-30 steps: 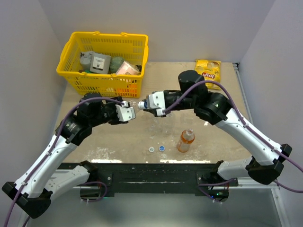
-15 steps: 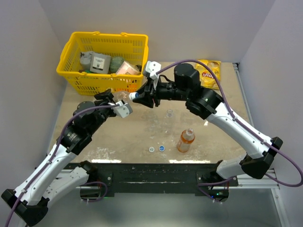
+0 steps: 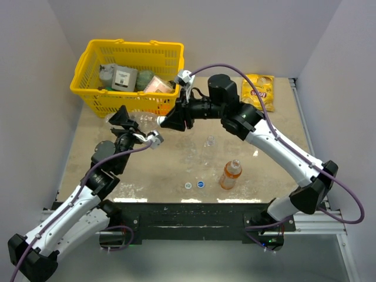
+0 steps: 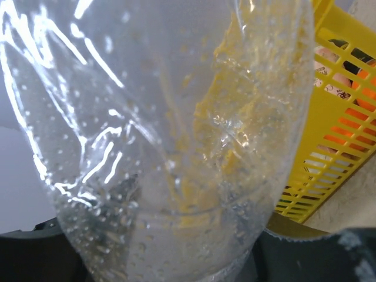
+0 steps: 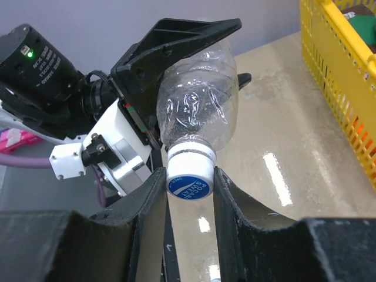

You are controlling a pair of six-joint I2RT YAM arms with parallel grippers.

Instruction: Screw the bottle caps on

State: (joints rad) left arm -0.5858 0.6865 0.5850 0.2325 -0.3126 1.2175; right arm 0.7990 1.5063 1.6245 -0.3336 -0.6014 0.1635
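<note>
A clear bottle (image 5: 200, 100) hangs above the table in front of the basket, and my left gripper (image 3: 136, 122) is shut around its body. The bottle's wet wall (image 4: 164, 147) fills the left wrist view. A white cap with a blue top (image 5: 189, 176) sits on its neck, and my right gripper (image 5: 189, 183) is shut on that cap, one finger on each side. An orange bottle (image 3: 231, 174) stands uncapped near the front, with a second clear bottle (image 3: 210, 141) behind it. A whitish cap (image 3: 188, 185) and a blue cap (image 3: 200, 184) lie side by side on the table.
The yellow basket (image 3: 97, 94) of boxes and packets stands at the back left, close behind both grippers; its wall (image 4: 335, 117) also shows in the left wrist view. A yellow snack packet (image 3: 258, 88) lies at the back right. Grey walls close in both sides.
The left gripper has risen and both grippers have shifted back-left toward the basket, still joined at the bottle's neck. The right wrist has turned while gripping the cap.
</note>
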